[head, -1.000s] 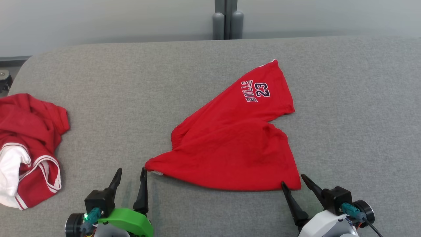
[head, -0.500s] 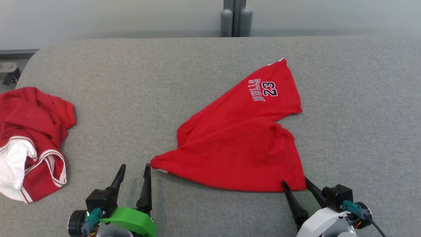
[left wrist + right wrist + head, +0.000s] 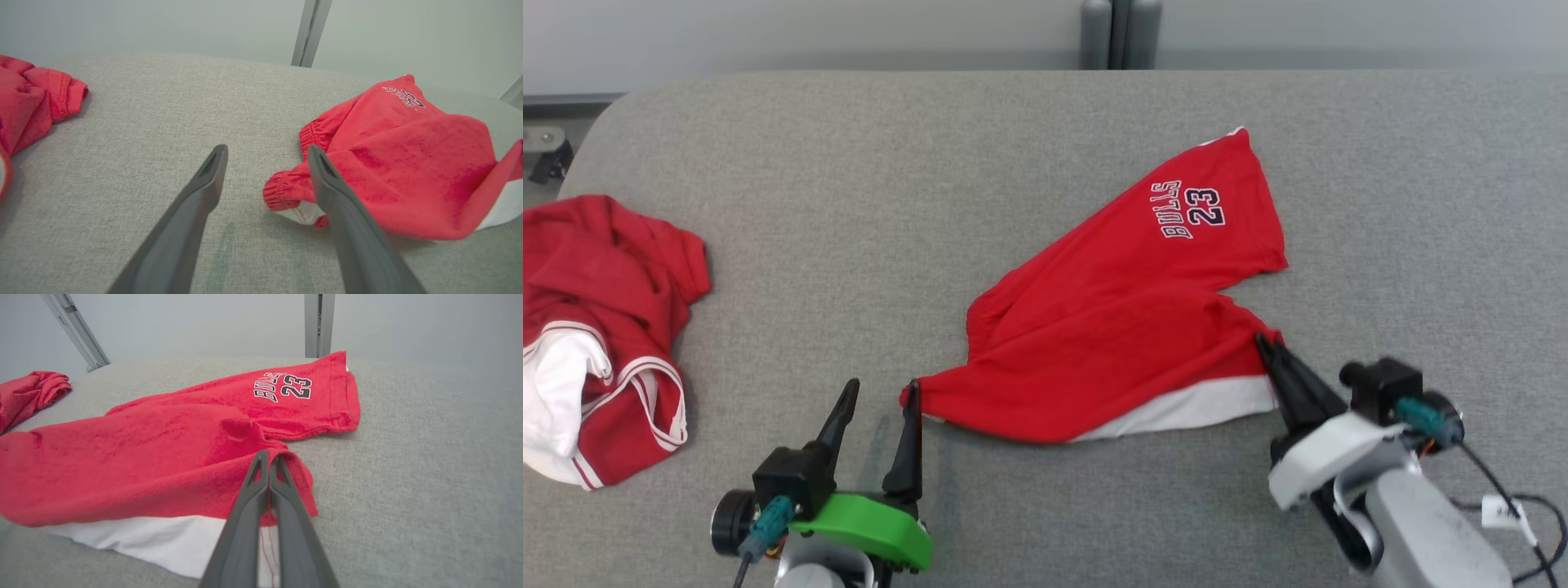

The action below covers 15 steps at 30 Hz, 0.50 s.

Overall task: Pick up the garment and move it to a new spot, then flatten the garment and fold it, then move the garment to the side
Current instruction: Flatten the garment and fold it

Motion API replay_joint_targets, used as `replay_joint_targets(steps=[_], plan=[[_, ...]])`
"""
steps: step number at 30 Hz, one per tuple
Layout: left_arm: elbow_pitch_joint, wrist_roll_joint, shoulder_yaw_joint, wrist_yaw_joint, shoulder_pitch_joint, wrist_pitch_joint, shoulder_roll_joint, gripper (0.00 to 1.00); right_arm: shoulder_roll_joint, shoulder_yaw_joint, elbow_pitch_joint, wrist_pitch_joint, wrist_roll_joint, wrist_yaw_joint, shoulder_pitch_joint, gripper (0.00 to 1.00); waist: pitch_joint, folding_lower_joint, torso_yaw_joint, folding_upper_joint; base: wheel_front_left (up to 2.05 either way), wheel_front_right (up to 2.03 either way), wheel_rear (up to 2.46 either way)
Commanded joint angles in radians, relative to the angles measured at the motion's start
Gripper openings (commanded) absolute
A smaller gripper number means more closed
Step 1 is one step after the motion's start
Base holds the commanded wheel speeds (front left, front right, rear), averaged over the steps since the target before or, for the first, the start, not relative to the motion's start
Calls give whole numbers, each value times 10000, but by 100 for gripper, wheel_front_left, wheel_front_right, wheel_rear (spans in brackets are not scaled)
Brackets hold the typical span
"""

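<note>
"Right of centre in the head view, on the grey felt tabletop (image 3: 849,204), lie the red knit shorts printed BULLS 23 (image 3: 1119,327). One leg reaches to the upper right, the elastic waistband sits at the lower left, and a white strip of underside shows along the bottom edge."

"Who's got hold of them?"

"The right arm's fingers (image 3: 1290,380) are pinched together on the hem corner of the nearer leg, with red cloth caught at the tips. The left arm's fingers (image 3: 907,445) stand wide apart and hold nothing. The gathered waistband corner lies right at the inner one, touching or nearly; I can't tell which."

"How will it handle?"

"Soft, light and floppy, I'd say. It won't keep a shape, and with one corner pinched the rest will likely drag along the felt. It doesn't look fragile or slippery, and the fuzzy tabletop probably clings to it a bit."

"So where should it grab?"

"At the thick edges: the hem on the right and the waistband corner on the left, taking both layers so the cloth spreads taut between the arms. It should keep clear of the crumpled red-and-white garment (image 3: 596,327) at the left edge."
</note>
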Motion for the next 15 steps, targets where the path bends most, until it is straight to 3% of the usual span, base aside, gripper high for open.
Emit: replay_joint_targets(steps=[1,9,15], plan=[[-95,-101,-103,-36,-296,-4,18,100,-147,-90,84,-4,71,-10,-636,0,428,0,135,0,0,0,0],[-435,-430,-754,-61,-1238,-4,21,100,-411,-768,1886,-4,-687,-10,-3516,0,1629,0,622,0,0,0,0],[-541,-636,-952,-47,-1627,-4,21,100,-363,-1297,3259,-4,-1550,-10,-4548,0,2144,0,796,0,0,0,0]])
